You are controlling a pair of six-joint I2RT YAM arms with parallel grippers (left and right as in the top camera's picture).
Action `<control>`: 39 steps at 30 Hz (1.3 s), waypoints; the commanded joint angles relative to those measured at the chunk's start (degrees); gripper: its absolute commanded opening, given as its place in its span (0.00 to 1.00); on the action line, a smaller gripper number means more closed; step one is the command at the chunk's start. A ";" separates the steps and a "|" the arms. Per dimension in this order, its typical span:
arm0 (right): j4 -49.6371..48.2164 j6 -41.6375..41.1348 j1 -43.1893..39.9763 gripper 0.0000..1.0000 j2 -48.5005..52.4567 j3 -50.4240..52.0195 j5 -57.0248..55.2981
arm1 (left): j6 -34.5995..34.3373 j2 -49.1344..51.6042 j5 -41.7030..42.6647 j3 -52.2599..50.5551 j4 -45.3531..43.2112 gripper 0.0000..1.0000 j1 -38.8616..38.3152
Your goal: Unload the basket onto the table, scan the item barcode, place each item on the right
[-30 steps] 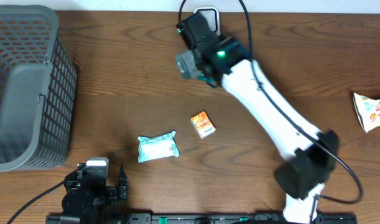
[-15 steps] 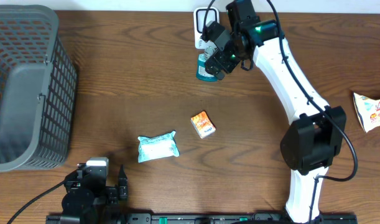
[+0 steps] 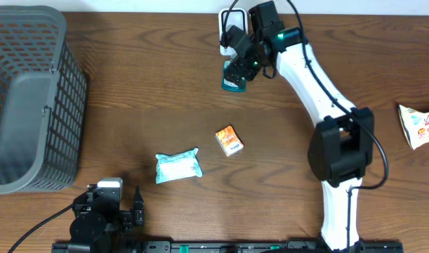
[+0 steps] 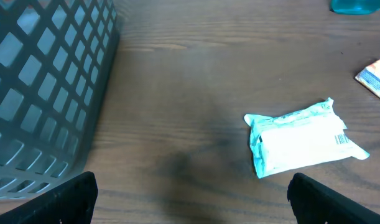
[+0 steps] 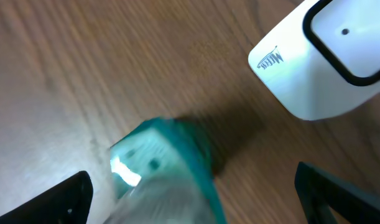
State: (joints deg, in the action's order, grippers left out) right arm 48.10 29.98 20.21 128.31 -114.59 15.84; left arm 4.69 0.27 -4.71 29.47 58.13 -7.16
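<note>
A teal-capped item (image 3: 230, 83) stands at the back of the table, just in front of the white scanner (image 3: 232, 20). My right gripper (image 3: 238, 65) hovers over it, open. In the right wrist view the blurred teal item (image 5: 168, 177) sits between the wide-spread fingers (image 5: 68, 198), with the scanner (image 5: 326, 56) beyond it; I cannot tell if a finger touches it. An orange packet (image 3: 229, 140) and a pale blue packet (image 3: 177, 167) lie mid-table. My left gripper (image 3: 107, 209) rests open at the front left, and the pale blue packet (image 4: 301, 140) lies ahead of it.
A grey mesh basket (image 3: 31, 98) fills the left side and looms close in the left wrist view as a basket wall (image 4: 46, 81). A snack bag (image 3: 419, 125) lies at the right edge. The right arm's white links (image 3: 319, 91) cross the right half of the table.
The right arm has turned and come lower near the scanner at the far edge. The teal item now shows under its gripper. The left arm has not moved.
</note>
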 commanded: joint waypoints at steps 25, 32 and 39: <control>0.04 -12.39 1.44 0.24 -1.14 -0.74 -2.03 | -0.07 0.04 -0.48 -0.04 0.07 0.98 0.13; 1.44 -14.86 2.82 0.99 -2.25 -0.81 -3.56 | -0.07 0.07 -0.48 -0.04 0.07 0.98 0.13; 2.86 -20.31 4.66 0.99 -9.25 -0.81 -16.20 | -0.07 0.04 -0.48 -0.04 0.07 0.98 0.13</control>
State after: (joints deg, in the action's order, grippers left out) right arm 50.98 12.93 23.83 125.10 -114.80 5.89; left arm 4.69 0.27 -4.71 29.47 58.15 -7.16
